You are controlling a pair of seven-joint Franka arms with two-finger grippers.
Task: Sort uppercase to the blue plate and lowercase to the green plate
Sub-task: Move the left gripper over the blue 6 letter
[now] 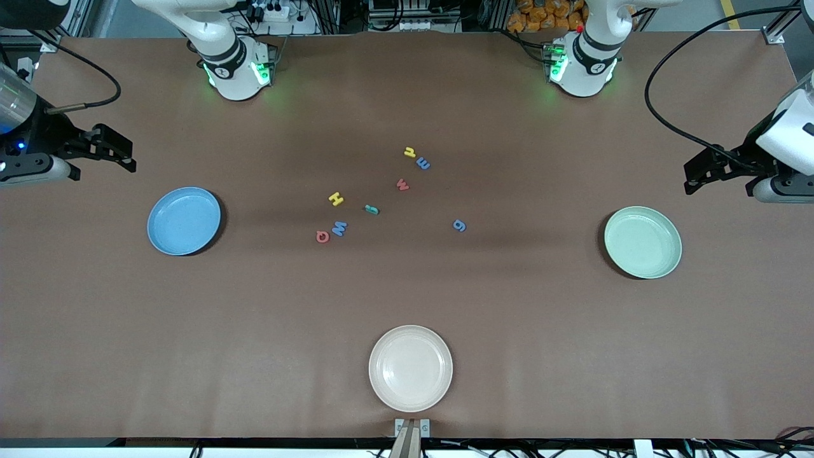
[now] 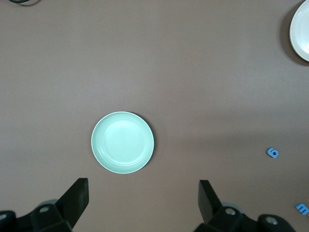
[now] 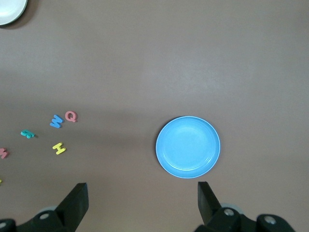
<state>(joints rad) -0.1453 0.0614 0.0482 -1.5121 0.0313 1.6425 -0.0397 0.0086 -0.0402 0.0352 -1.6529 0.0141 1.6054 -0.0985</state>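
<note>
Nothing is sorted yet: all three plates are bare and all eight letters lie loose near the middle of the tabletop, well apart from any plate. The blue plate (image 1: 184, 221) sits toward the right arm's end, the green plate (image 1: 643, 242) toward the left arm's end, and a cream plate (image 1: 411, 368) by the edge nearest the front camera. The right gripper (image 1: 117, 156) and left gripper (image 1: 699, 173) each hover over a table end with jaws spread wide and nothing held; both arms wait. The likeliest slip is a mix-up: the blue W (image 1: 339, 228) and the red w (image 1: 402, 185) share a shape, so case must be judged by size alone. The red Q (image 1: 322, 236) lies just beside the W, so fingers closing on one could nudge or catch the other. The green letter (image 1: 372, 209) seems tipped on edge, hard to read and to pinch. The front view shows the yellow h (image 1: 409, 152); the wrist views show the jaws' spread and each plate's bare inside more plainly.
</note>
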